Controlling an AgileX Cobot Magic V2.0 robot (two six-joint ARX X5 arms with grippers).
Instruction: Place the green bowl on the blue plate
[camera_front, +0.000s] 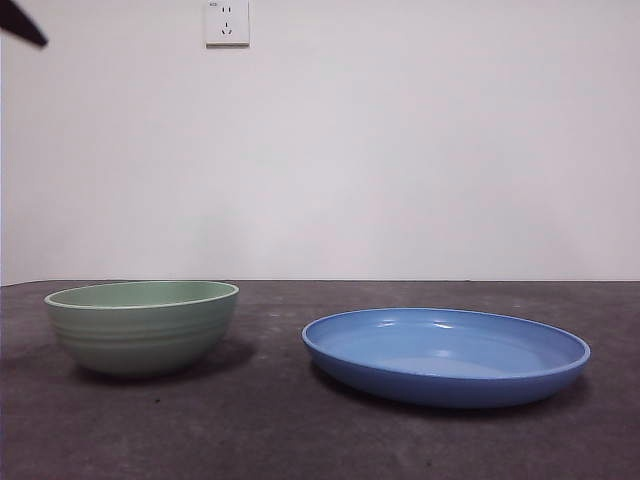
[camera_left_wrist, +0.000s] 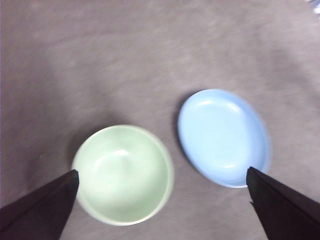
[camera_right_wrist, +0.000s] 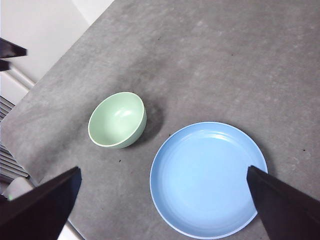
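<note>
Green bowl (camera_front: 142, 326) sits on table (camera_front: 280, 440) beside empty blue plate (camera_front: 446, 355), both claws, left (camera_left_wrist: 162, 200) and right (camera_right_wrist: 164, 200), released overhead; glossy rim risks slipping from a shallow pinch.

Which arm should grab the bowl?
Probably left. The left gripper hangs open above the bowl, which looks closer in its camera; the right gripper hangs open above the plate.

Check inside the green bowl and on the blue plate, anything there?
Nothing in the green bowl: the left wrist view shows only its bare glossy inside. The blue plate is bare too. What lies beneath either dish is covered. Both grippers hang open, above the table.
</note>
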